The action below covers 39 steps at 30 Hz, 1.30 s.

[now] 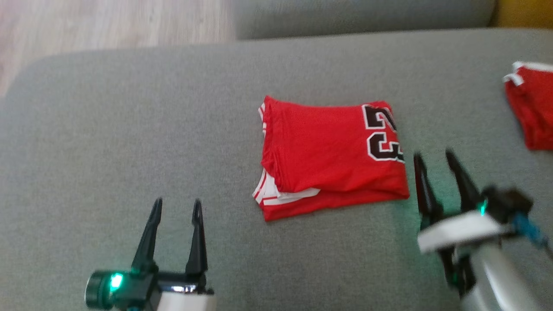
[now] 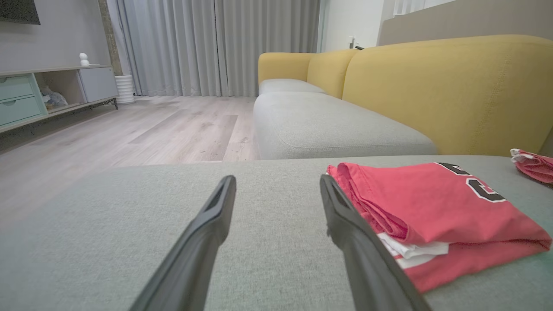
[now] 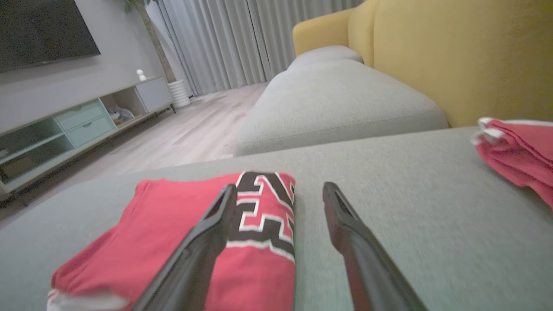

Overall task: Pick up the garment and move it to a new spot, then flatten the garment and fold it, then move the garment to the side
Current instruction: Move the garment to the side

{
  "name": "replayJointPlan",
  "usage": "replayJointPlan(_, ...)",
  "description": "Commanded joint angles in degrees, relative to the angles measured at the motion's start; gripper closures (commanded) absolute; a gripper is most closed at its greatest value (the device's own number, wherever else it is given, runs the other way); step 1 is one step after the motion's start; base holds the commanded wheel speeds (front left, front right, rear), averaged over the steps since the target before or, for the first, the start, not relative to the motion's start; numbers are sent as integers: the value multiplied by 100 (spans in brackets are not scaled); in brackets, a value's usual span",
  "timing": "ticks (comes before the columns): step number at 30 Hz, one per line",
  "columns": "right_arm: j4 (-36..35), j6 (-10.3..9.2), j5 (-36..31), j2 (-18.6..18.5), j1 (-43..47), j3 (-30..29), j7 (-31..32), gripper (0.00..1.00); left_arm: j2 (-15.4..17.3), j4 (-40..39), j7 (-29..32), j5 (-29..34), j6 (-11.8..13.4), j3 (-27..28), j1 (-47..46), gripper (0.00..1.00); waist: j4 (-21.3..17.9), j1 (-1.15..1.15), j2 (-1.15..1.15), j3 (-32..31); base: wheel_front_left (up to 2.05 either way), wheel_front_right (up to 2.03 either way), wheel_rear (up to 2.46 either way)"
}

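Observation:
The garment is a red jersey with black and white numerals and white trim, folded into a rectangle on the grey sofa cushion. It also lies at the right in the left wrist view and at the lower left in the right wrist view. My left gripper is open, low and to the left of the jersey, nothing between its fingers. My right gripper stands open just off the jersey's right edge, empty; its left finger hangs beside the numerals.
A second red piece with white trim lies at the cushion's right edge. Behind rises the yellow sofa back; another grey seat sits beyond. Wood floor and a low TV cabinet lie to the left.

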Motion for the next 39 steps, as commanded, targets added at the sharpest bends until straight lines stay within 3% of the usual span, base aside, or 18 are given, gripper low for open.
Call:
replayJointPlan(1,-80,-4,64,-74,-270,107,-3,0,-40,-202,-29,13,31,120,-222,0,24,-2,0,231,0,0,0)
replayJointPlan(7,848,-4,133,-129,-1231,-18,821,0,-40,-184,-29,-9,86,-134,-545,0,140,-2,0,583,0,0,0)
replayJointPlan(12,1394,-4,169,-9,-1421,154,1361,0,-40,-139,-29,-65,154,-271,-725,0,245,-2,0,748,0,0,0)
replayJointPlan(13,1454,-4,214,24,-1418,197,1414,4,-40,-139,-29,-77,172,-268,-746,0,239,-2,0,773,0,0,0)
replayJointPlan(15,1524,-4,303,63,-1434,305,1429,75,-40,-129,-29,-90,207,-253,-771,0,199,-2,0,820,0,0,0)
replayJointPlan(16,1546,-4,333,68,-1454,360,1411,100,-40,-122,-29,-90,211,-248,-780,0,166,-2,0,842,0,0,0)
replayJointPlan(26,1283,-4,209,-324,-2017,622,1063,100,-40,-180,-29,65,113,-135,-954,0,-507,-2,0,1217,0,0,0)
replayJointPlan(32,675,-4,-67,-1003,-2458,451,1278,100,-34,-225,-29,240,-23,-3,-1127,0,-1038,-2,0,1599,0,0,0)
replayJointPlan(39,-190,-4,-337,-1795,-2785,-259,1767,100,28,-285,-29,413,-152,85,-1367,0,-1437,-2,0,2051,0,0,0)
